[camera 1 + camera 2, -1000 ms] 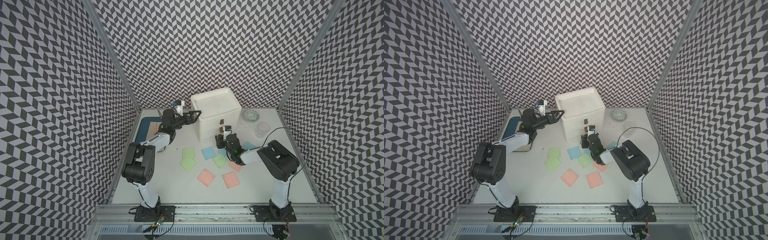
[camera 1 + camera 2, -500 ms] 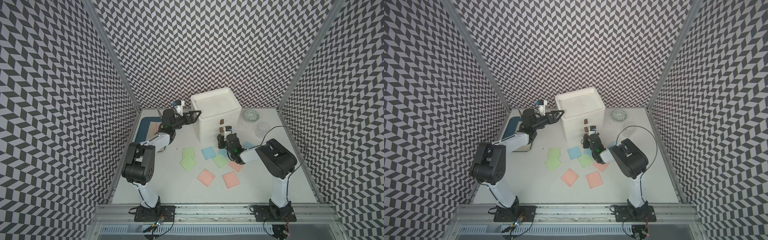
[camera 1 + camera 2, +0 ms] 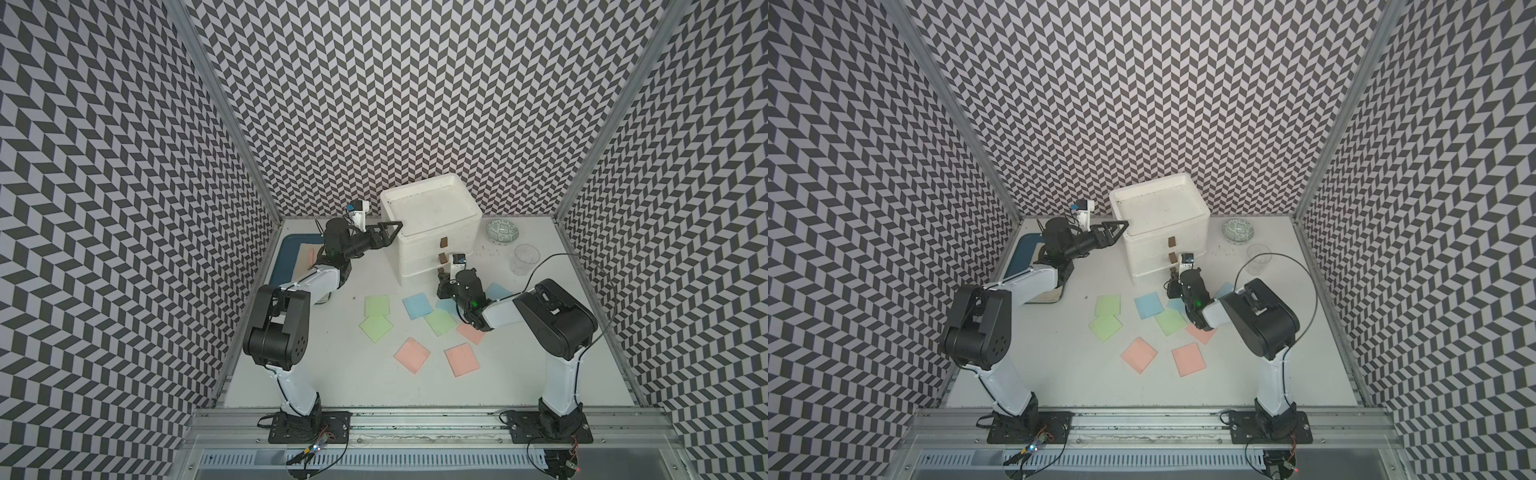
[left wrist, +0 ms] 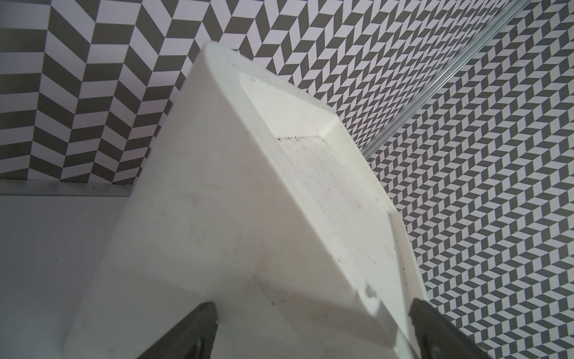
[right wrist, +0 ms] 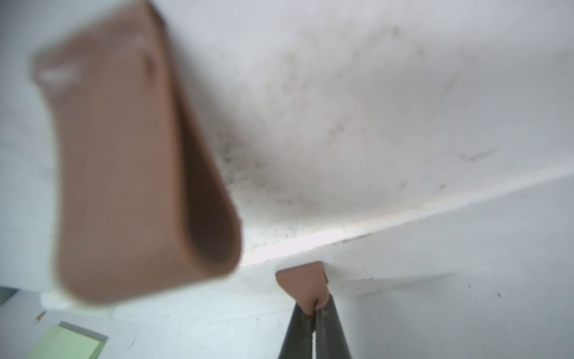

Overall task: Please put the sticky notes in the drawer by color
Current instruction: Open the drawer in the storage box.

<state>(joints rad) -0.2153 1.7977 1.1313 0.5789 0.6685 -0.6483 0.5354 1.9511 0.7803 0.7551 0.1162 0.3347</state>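
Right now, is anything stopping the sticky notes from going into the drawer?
Yes. The drawer has all three fronts shut, so the sticky notes on the table cannot get in. The right gripper is pinched shut on the lowest handle. Nothing else visible stands between.

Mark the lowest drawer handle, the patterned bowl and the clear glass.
lowest drawer handle (image 5: 306,284): right wrist view, its brown face.
patterned bowl (image 3: 503,230): a top view, its inside centre.
clear glass (image 3: 525,259): a top view, its side wall.

The right end effector (image 5: 315,310) is pinched shut on a small brown handle (image 5: 306,284) of the white drawer (image 5: 372,108), beside a larger blurred brown handle (image 5: 124,174), with a green sticky note (image 5: 68,343) on the counter (image 5: 139,329).
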